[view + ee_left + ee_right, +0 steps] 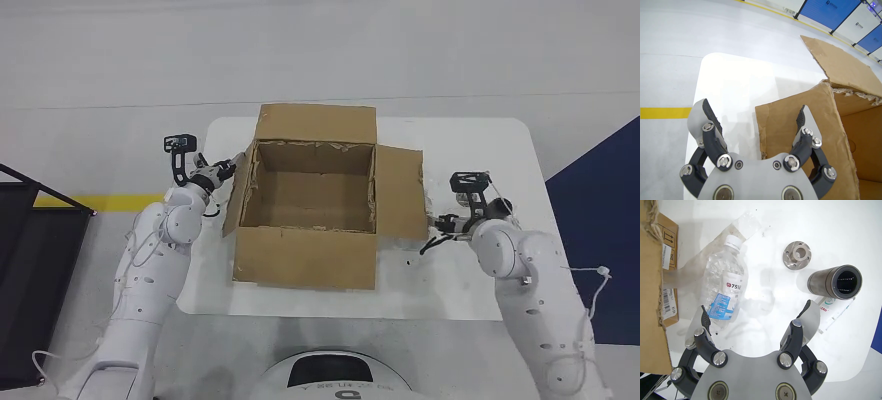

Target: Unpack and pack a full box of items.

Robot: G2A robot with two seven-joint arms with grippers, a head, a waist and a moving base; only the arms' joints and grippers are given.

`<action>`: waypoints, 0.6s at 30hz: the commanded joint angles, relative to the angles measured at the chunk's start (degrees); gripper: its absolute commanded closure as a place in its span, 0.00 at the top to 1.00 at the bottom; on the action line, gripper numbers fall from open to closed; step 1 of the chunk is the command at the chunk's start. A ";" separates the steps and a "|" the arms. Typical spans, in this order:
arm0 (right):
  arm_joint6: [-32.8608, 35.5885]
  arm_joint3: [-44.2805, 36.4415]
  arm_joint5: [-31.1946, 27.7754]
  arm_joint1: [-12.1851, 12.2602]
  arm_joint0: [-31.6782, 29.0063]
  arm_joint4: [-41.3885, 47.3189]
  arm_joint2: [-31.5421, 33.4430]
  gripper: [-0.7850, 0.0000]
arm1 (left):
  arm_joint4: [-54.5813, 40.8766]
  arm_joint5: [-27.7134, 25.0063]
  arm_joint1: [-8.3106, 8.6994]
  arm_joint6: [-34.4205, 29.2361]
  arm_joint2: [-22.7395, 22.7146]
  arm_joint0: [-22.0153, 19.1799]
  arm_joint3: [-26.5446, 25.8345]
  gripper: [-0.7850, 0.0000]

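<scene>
An open brown cardboard box (310, 195) stands in the middle of the white table (460, 290); its inside shows bare cardboard. My left gripper (753, 111) is open at the box's left flap (791, 121), one finger over the flap and the other over the table. My right gripper (755, 311) is open just above the table, right of the box. Beside one of its fingers lies a clear plastic bottle (725, 285) with a white cap. Farther off are a metal flange (797, 255) and a steel cylinder sleeve (834, 282).
A white tube (836, 311) lies under the steel sleeve, close to the table's right edge. A crumpled clear plastic bag (745, 224) lies beyond the bottle. The box's right flap (398, 190) hangs out over the table. Bare tabletop stretches along the near edge.
</scene>
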 commanded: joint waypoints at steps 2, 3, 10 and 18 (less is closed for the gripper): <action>0.66 0.28 0.47 -0.25 1.10 -1.34 -2.61 1.00 | 0.00 0.00 0.00 0.00 0.00 0.00 0.00 1.00; 0.80 0.53 0.55 -0.36 1.53 -1.65 -3.52 1.00 | 0.00 0.00 0.00 0.00 0.00 0.00 0.00 1.00; 1.07 4.25 1.94 -1.17 4.72 -3.28 -8.65 1.00 | 0.00 0.00 0.00 0.00 0.00 0.00 0.00 1.00; 1.43 8.49 2.97 -1.81 7.43 -3.54 -10.74 1.00 | 0.00 0.00 0.00 0.00 0.00 0.00 0.00 1.00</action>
